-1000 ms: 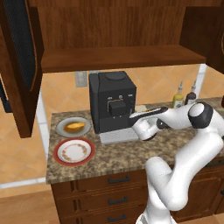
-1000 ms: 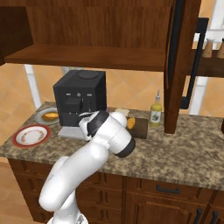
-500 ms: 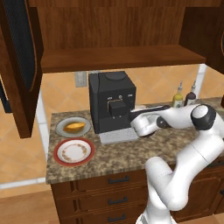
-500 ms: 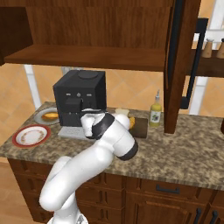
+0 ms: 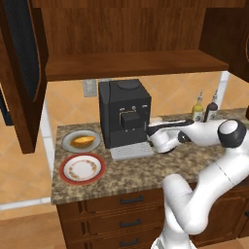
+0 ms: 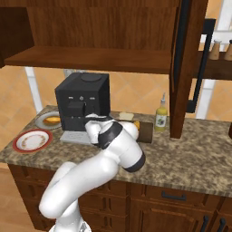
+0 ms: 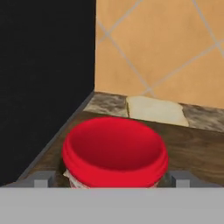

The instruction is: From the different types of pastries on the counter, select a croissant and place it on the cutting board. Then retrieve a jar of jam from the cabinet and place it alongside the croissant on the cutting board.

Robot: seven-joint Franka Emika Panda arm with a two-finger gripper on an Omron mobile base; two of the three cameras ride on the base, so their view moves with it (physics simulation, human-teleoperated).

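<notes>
In the hand view the jar of jam (image 7: 114, 151), red lid toward me, stands on the dark brown cutting board (image 7: 197, 151) beside the black coffee machine (image 7: 43, 78). My gripper (image 7: 113, 179) is open, with one fingertip on each side of the jar and a small gap at both. A strip of the cutting board (image 6: 147, 131) shows past my arm in the right base view, with an orange bit of the croissant (image 6: 137, 124) at its edge. In the left base view my hand (image 5: 163, 138) is low, right of the coffee machine (image 5: 124, 112).
A grey plate (image 5: 68, 145) holds a yellow-orange pastry (image 5: 81, 141); a red-rimmed plate (image 5: 82, 168) lies in front of it. Two bottles (image 5: 204, 108) stand at the back right. The cabinet shelf (image 5: 131, 63) hangs overhead, with its open door (image 6: 186, 68) to the right. A pale flat piece (image 7: 153, 109) lies by the wall.
The open fingers have come down a little around the jar, which rests on the board. The hand has barely moved.
</notes>
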